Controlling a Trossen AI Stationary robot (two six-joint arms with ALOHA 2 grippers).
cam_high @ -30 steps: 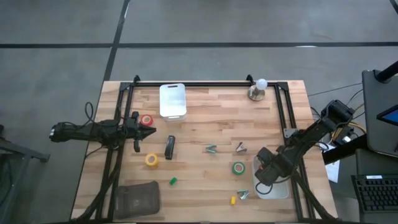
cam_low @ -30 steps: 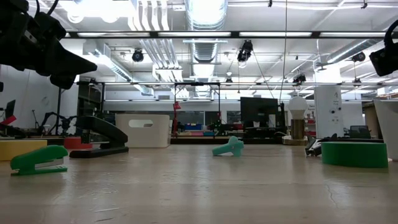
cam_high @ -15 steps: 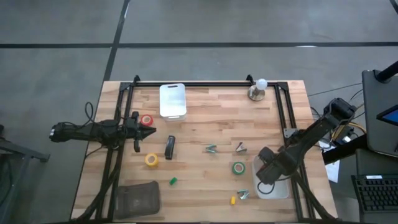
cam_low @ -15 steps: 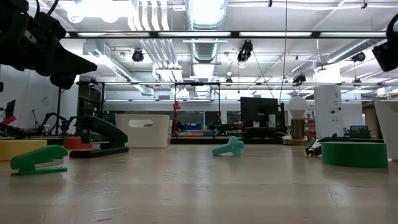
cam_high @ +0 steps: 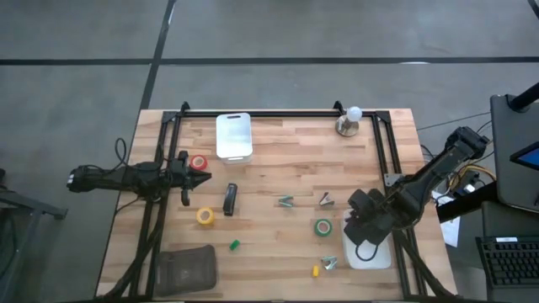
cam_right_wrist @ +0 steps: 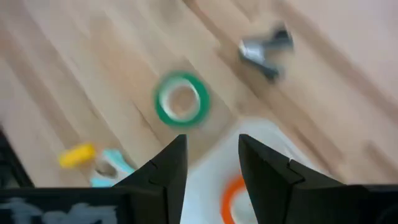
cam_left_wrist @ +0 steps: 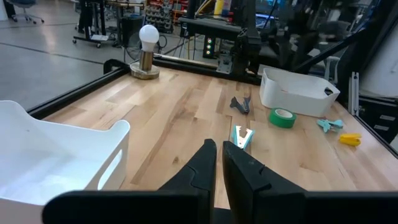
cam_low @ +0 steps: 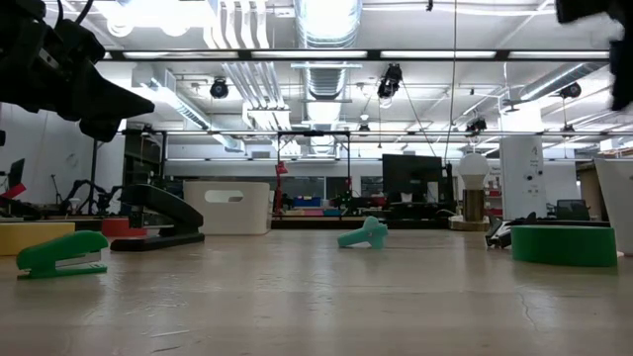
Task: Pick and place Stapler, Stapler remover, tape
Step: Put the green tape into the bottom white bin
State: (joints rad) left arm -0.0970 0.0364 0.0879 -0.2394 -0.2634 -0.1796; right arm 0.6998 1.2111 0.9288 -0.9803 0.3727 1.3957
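Observation:
The black stapler (cam_high: 229, 199) lies flat on the table left of centre. It also shows in the low view (cam_low: 158, 218). A red tape roll (cam_high: 199, 163) and a yellow one (cam_high: 205, 216) lie near it. A green roll (cam_high: 323, 226) lies flat at the right. Another red roll (cam_right_wrist: 233, 196) lies inside the white bin (cam_high: 370, 252). Stapler removers (cam_high: 286, 201) (cam_high: 325, 199) (cam_high: 328, 263) lie on the wood. My right gripper (cam_right_wrist: 211, 143) is open and empty, above the bin's edge beside the green roll (cam_right_wrist: 181, 101). My left gripper (cam_left_wrist: 219, 163) is shut and empty, beside the red roll at the left.
A second white bin (cam_high: 234, 135) stands at the far edge, with a light bulb on a stand (cam_high: 349, 120) to its right. A dark pouch (cam_high: 185, 269) lies at the near left. A small green stapler (cam_high: 235, 245) and a yellow piece (cam_high: 317, 271) lie near the front.
My right gripper has risen above the white bin at the table's right, moving up out of the top of the low view. My left arm has kept still, and nothing on the table has moved.

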